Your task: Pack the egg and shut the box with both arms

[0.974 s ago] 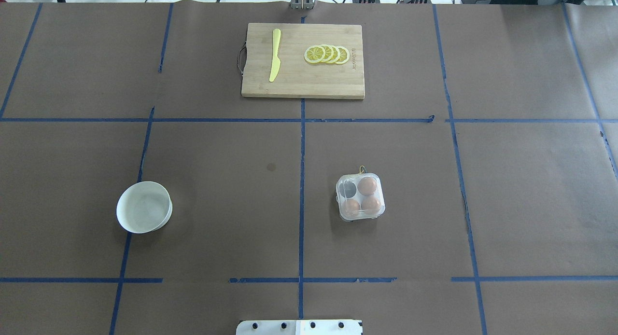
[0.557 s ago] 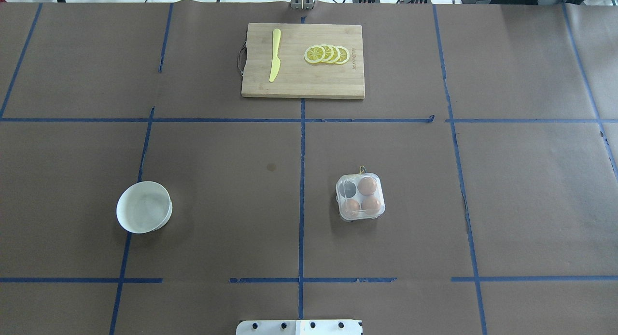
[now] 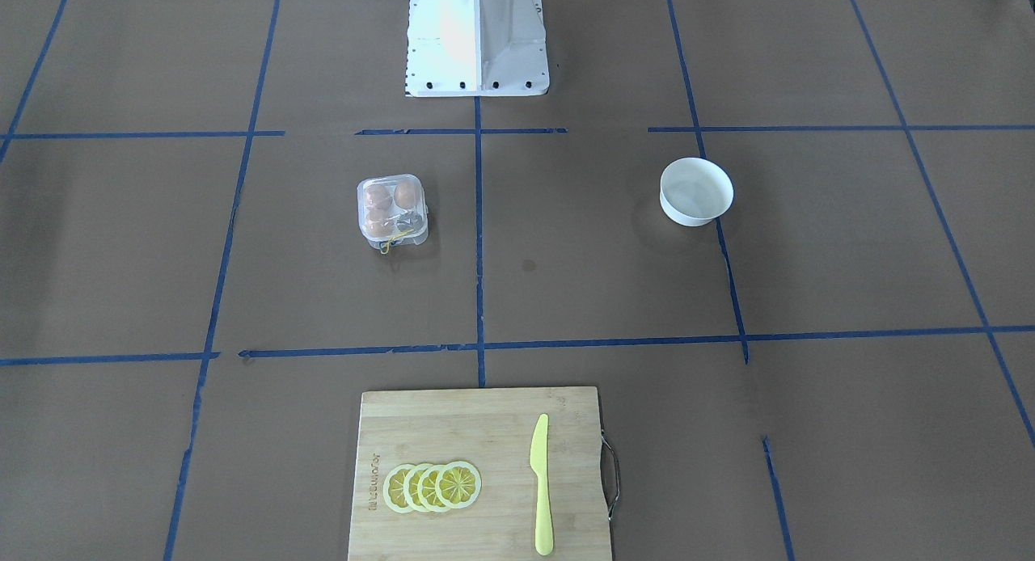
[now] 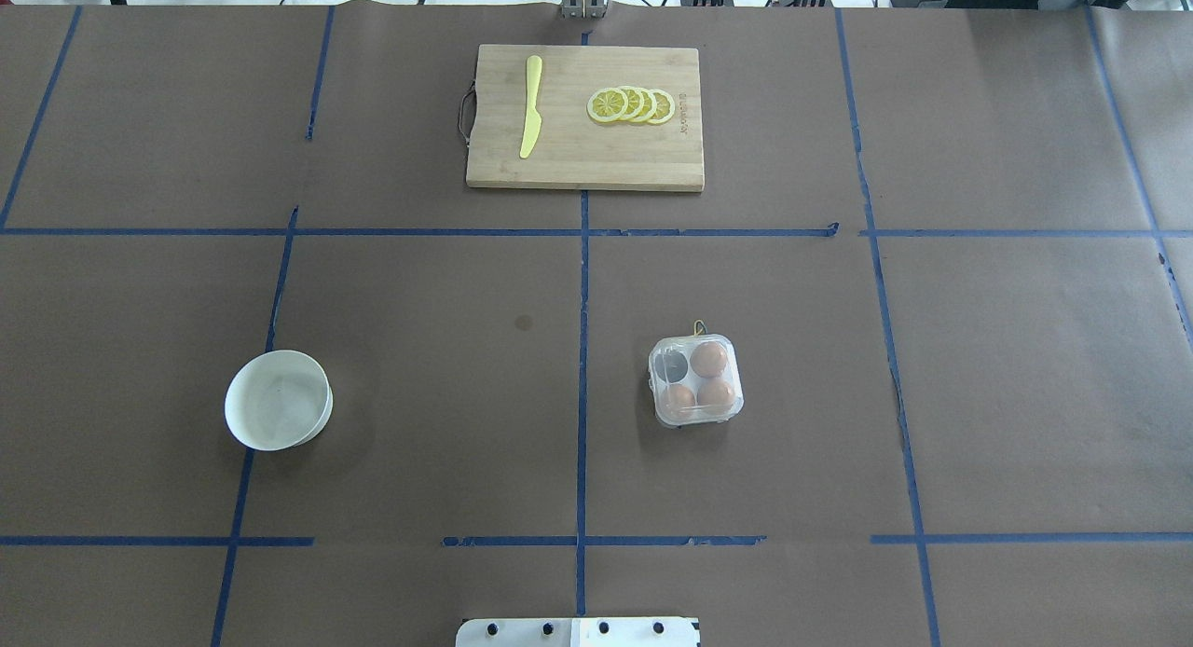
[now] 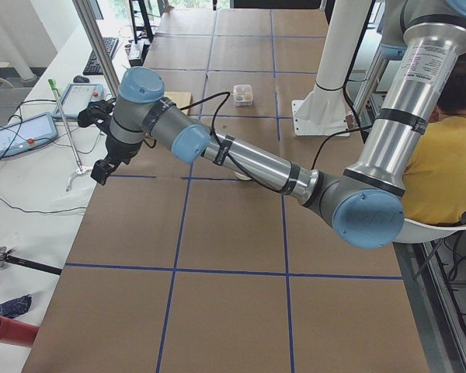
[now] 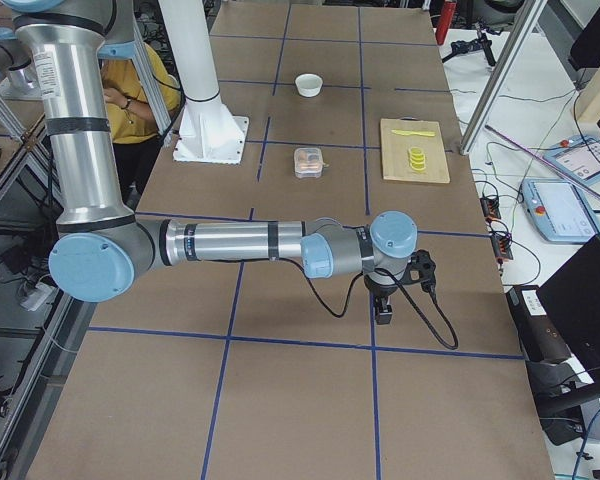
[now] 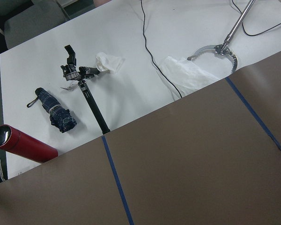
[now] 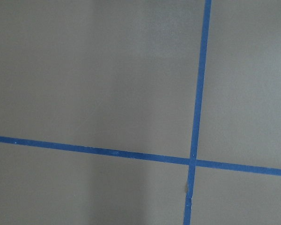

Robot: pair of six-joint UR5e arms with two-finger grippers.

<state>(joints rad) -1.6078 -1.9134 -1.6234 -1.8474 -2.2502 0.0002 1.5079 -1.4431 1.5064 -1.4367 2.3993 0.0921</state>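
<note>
- Sitting right of the blue centre tape (image 4: 582, 293), your small clear plastic egg box (image 4: 694, 420) holds three orange-brown eggs (image 4: 710, 359).
- You cannot tell if the black left gripper (image 5: 100, 171) or black right gripper (image 6: 383, 314) is spread; both hang well away.

On the surface (image 4: 419, 283), the box (image 4: 696, 380) sits just right of the centre line, between the robot's base (image 4: 578, 632) and the cutting board (image 4: 578, 167), nearer the base. Three eggs (image 4: 709, 358) lie in it: one in the far-right cup, two in the near cups. The bowl (image 4: 278, 400) stands well to the left, level with the box. The board lies at the far side, across the centre line. On it, the knife (image 4: 530, 106) lies left of the overlapping lemon slices (image 4: 631, 104). The left tool (image 5: 102, 168) hangs over the surface's far edge, left of the board. The right tool (image 6: 383, 312) hangs over the surface's right end, well apart from the box.
</note>
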